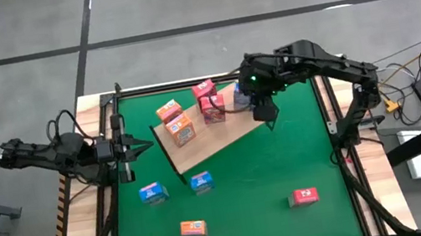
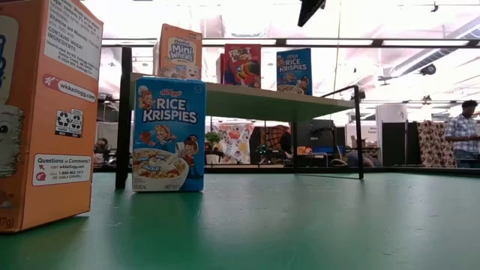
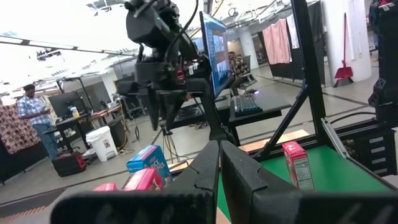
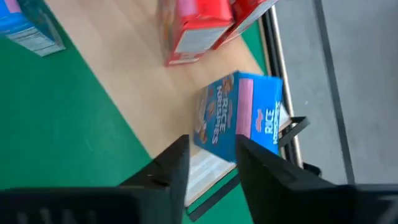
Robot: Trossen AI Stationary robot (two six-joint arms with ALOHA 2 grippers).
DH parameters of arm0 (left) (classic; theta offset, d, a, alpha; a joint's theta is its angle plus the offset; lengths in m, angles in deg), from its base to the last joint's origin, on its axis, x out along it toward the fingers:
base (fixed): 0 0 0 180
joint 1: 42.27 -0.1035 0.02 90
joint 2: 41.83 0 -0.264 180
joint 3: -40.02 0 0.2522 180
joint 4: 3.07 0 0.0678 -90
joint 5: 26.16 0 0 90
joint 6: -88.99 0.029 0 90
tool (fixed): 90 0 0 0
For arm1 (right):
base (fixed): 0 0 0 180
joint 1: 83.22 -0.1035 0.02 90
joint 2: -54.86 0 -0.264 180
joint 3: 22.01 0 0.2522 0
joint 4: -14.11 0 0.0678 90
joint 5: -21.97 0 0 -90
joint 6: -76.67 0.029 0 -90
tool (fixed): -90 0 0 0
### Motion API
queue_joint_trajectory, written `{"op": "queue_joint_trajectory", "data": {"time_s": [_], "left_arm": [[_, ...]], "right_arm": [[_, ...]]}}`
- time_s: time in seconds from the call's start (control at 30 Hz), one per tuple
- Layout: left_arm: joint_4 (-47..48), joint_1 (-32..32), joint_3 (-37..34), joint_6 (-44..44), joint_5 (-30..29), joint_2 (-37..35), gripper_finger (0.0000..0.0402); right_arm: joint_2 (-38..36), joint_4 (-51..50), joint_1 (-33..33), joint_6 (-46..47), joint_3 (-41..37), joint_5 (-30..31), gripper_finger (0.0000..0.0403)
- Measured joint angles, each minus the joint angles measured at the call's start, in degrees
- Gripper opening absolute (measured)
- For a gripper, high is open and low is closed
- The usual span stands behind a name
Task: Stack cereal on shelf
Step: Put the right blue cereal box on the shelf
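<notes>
Hovering above the shelf, the right gripper (fingers spread) overlooks a blue cereal box.

Five cereal boxes stand on the shelf; four lie off it.

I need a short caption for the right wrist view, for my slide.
Open right gripper above a blue cereal box on the wooden shelf.

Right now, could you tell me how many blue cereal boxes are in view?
3. One blue Rice Krispies box stands on the shelf below the right gripper; two blue boxes sit on the green mat before the shelf.
</notes>
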Motion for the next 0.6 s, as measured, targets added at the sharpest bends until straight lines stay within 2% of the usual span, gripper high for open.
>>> {"op": "queue_joint_trajectory", "data": {"time_s": [0.27, 0.4, 0.6], "left_arm": [[0.76, 0.00, 0.00, -2.52, 0.00, 0.10, 0.0000], [0.67, 0.00, 0.00, -2.84, -0.02, 0.49, 0.0000], [-0.51, 0.00, 0.00, -2.57, 0.00, 1.37, 0.0000]], "right_arm": [[-10.46, 11.39, -2.29, 1.30, -21.36, -0.09, 0.0016], [-15.87, 17.14, -2.20, 3.44, -30.59, 0.87, 0.0009], [-22.21, 27.21, -2.05, 3.45, -41.68, 8.10, 0.0009]]}}
